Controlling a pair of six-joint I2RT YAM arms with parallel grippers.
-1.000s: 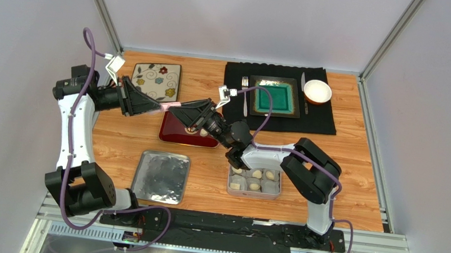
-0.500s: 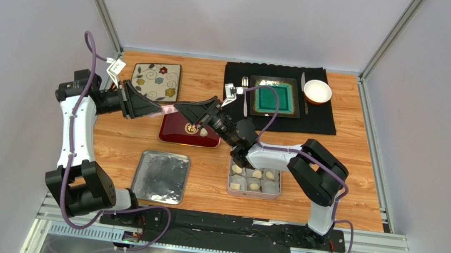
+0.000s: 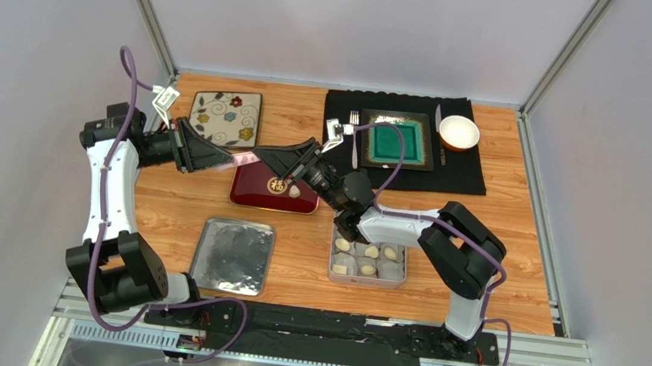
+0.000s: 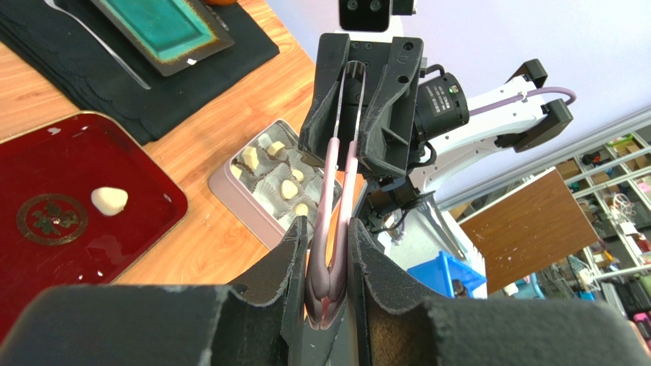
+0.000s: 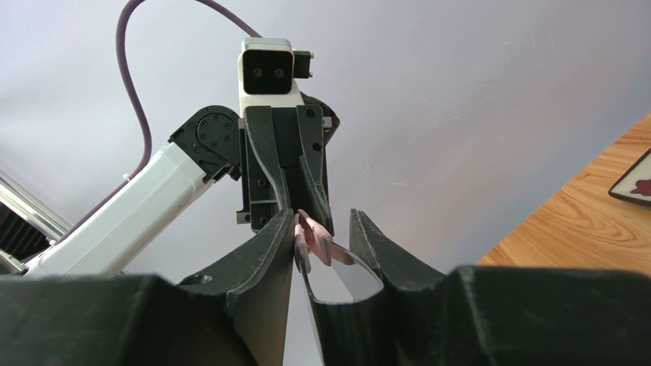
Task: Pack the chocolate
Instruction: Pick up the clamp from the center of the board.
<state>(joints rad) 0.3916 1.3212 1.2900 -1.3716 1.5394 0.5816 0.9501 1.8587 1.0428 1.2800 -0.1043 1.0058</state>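
No legible numbers; gold round emblem point(image 4: 51, 219) on red tray point(image 4: 141, 183), character 福.

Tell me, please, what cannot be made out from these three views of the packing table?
- Top view: the right arm covers the far row of the tin, so its chocolates cannot be counted.
- Right wrist view: whether the right gripper clamps the tongs is unclear; its own fingers crowd them.
- Left wrist view: the frame edge cuts off the left side of the red tray.
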